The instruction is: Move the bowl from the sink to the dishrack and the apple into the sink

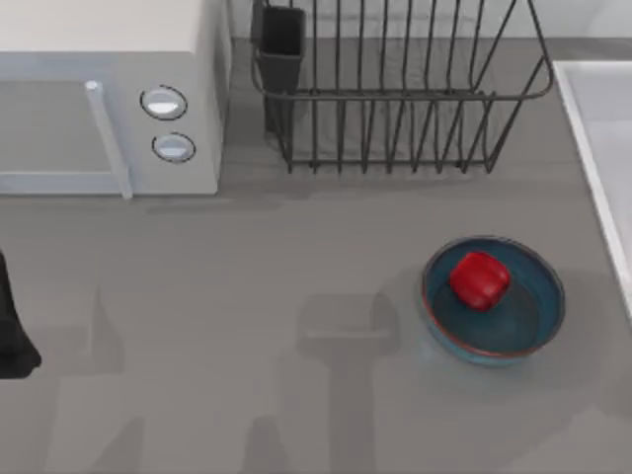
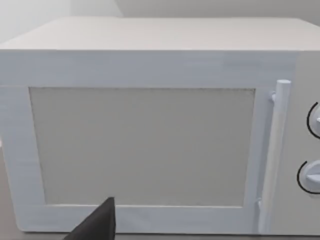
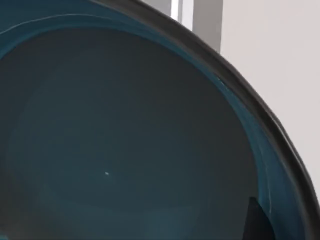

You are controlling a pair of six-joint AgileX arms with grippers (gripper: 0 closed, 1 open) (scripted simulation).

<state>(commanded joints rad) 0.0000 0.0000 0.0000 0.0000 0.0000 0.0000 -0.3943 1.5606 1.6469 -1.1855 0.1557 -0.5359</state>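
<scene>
A teal-blue bowl (image 1: pixel 494 299) with a reddish rim stands on the grey table at the right, and the red apple (image 1: pixel 480 279) lies inside it. The pale sink (image 1: pixel 578 128) runs along the table's right edge. At the back centre stands the black wire dishrack (image 1: pixel 395 99). In the right wrist view, the inside of a teal bowl (image 3: pixel 125 150) is very close, with a pale surface beyond its dark rim and one dark fingertip (image 3: pixel 256 222) of my right gripper at its edge. My left arm (image 1: pixel 10 336) is parked at the table's left edge.
A white microwave (image 1: pixel 109 99) with two round knobs stands at the back left; its door and handle face the left wrist camera as the microwave (image 2: pixel 150 140). A dark utensil cup (image 1: pixel 281 44) hangs at the dishrack's left corner.
</scene>
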